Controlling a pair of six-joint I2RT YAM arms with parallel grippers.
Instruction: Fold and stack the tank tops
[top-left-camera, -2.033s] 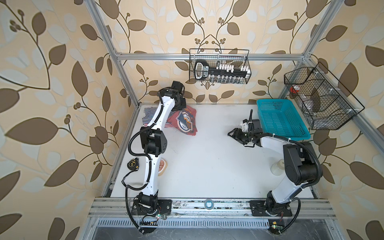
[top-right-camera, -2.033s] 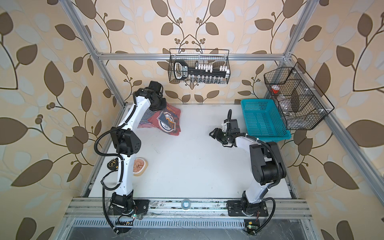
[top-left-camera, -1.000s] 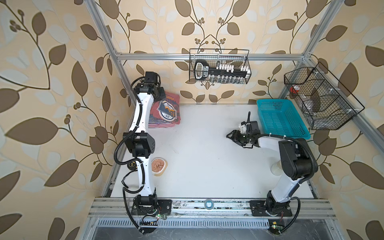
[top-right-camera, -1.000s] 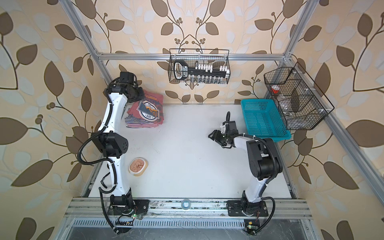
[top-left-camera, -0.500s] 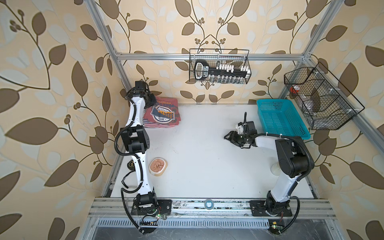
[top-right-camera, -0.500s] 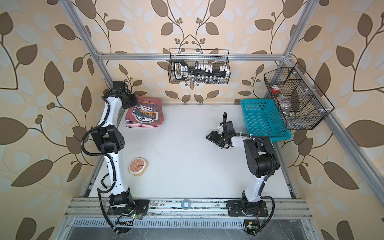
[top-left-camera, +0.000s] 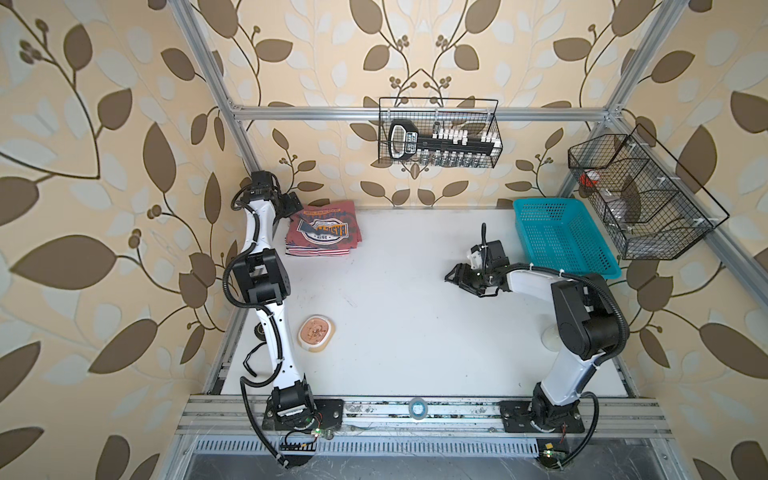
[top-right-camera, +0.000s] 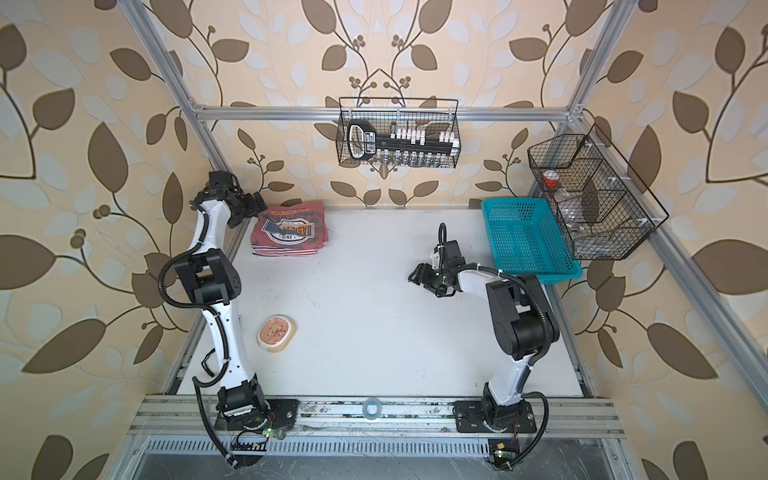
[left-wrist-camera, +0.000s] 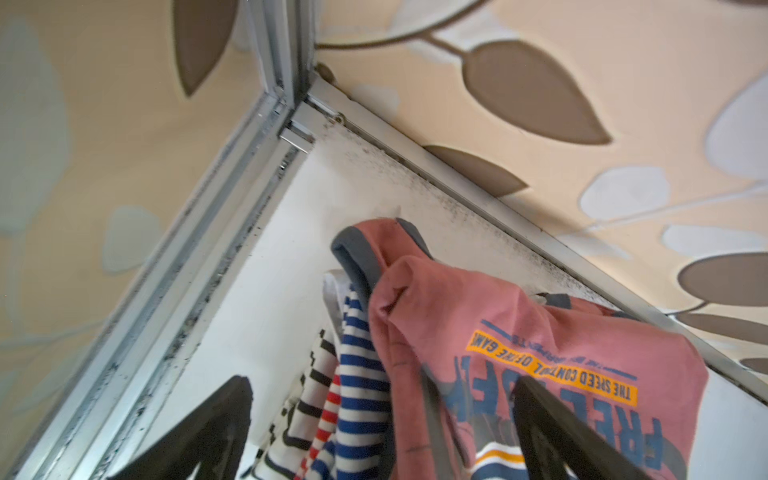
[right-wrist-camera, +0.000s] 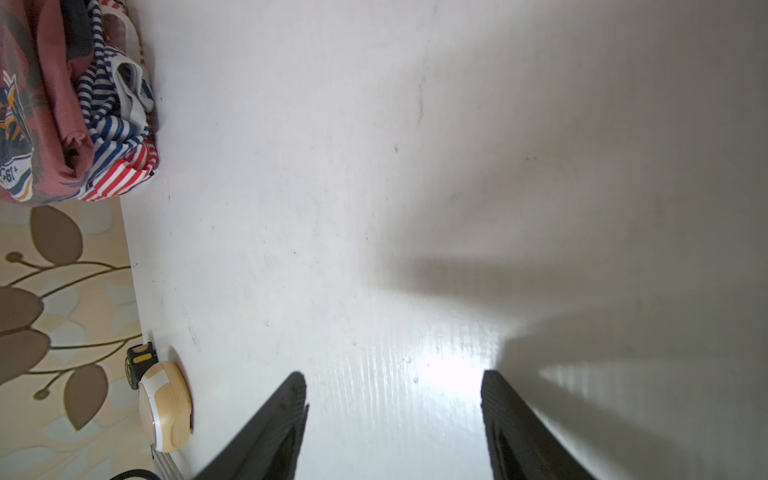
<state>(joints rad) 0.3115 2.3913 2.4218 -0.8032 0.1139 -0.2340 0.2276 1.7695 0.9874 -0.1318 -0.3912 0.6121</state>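
Tank tops lay folded in one stack, upper left in a top view, dusty-red one uppermost. Soft, light, floppy; prob. best pinched at a folded edge. Left gripper jaws wide at stack's edge; right gripper jaws apart, empty.

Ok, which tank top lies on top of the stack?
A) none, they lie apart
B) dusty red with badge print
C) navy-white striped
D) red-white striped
B: in a top view the dusty red tank top shows its badge print face up, and the right wrist view shows the navy-white striped tank top and red-white striped tank top beneath it.
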